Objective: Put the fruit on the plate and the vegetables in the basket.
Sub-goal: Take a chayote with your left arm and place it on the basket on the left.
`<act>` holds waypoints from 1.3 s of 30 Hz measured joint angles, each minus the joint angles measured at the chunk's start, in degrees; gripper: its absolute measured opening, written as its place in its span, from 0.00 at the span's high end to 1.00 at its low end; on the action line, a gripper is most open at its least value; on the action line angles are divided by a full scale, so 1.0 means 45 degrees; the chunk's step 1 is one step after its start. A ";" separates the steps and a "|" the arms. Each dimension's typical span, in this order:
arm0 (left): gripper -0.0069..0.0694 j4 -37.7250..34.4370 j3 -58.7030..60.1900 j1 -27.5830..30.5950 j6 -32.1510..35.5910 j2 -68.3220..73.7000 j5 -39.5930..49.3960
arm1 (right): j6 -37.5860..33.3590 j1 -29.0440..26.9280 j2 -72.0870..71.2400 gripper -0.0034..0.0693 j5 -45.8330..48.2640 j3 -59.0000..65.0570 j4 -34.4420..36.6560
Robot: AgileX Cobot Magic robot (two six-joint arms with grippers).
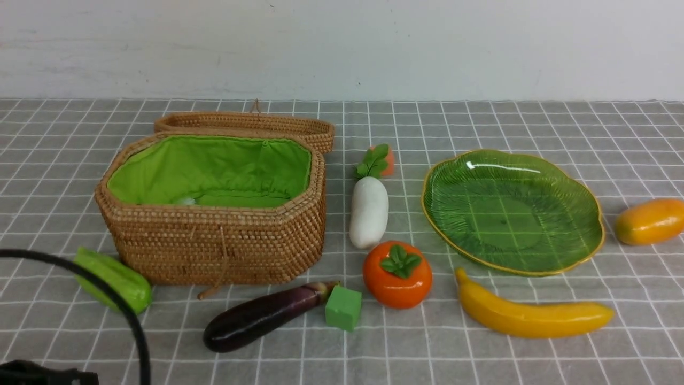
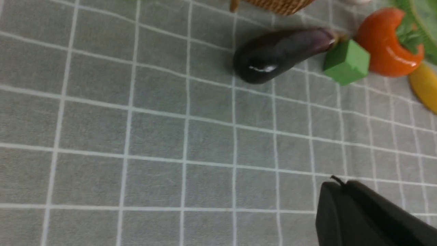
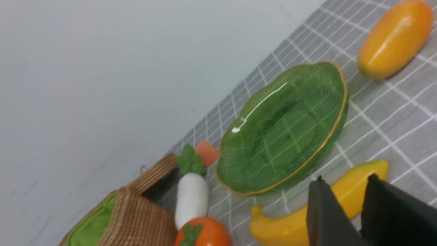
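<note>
Left hand [image 2: 339, 187] pressed together, mostly cut off, right hand [image 3: 346, 181] slightly parted, empty, orange cube [image 1: 391, 159] half hidden behind radish leaves [image 1: 373, 161] beside basket [image 1: 214, 246], pale shape [image 1: 186, 201] inside basket unclear.

You face a plain white wall [image 1: 342, 48] beyond the far edge of the table [image 1: 588, 369], evenly lit, under a grey white-gridded cloth [image 1: 481, 353].

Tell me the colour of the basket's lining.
The lining is bright green, inside the tan wicker basket; front view shows it best.
</note>
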 joint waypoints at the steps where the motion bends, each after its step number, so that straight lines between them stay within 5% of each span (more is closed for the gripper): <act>1: 0.93 0.0143 -0.0167 0.0000 0.0000 0.0514 0.0000 | -0.0305 0.0367 0.0300 0.76 0.0671 -0.0813 0.0000; 3: 0.93 0.0266 -0.0390 0.0000 0.0000 0.0904 0.0014 | -0.0900 0.0795 0.0760 0.80 0.1568 -0.1789 -0.0030; 7: 0.93 0.0724 -0.1411 0.0000 0.0000 0.2986 -0.0388 | -0.4572 0.2966 0.3902 0.92 0.6376 -0.6724 -0.0121; 12: 0.93 0.1122 -0.2006 0.0415 -0.0275 0.4433 -0.1362 | -0.6756 0.4326 0.6520 0.95 0.9716 -1.0530 -0.0184; 20: 0.93 -0.0196 -0.2288 0.3975 -0.0406 0.5975 -0.1952 | -0.8019 0.4645 0.7939 0.95 1.0116 -1.1547 -0.0190; 27: 0.90 -0.3591 -0.2288 0.4680 0.1952 0.8124 -0.3052 | -0.8682 0.4645 0.7997 0.94 0.9691 -1.1547 -0.0190; 32: 0.62 -0.6011 -0.2288 0.4718 0.4228 0.9475 -0.4179 | -0.8870 0.4645 0.7997 0.93 0.9540 -1.1547 -0.0157; 39: 0.21 -0.7413 -0.2352 0.4718 0.5801 1.0459 -0.5907 | -0.8951 0.4645 0.7997 0.93 0.9470 -1.1547 0.0453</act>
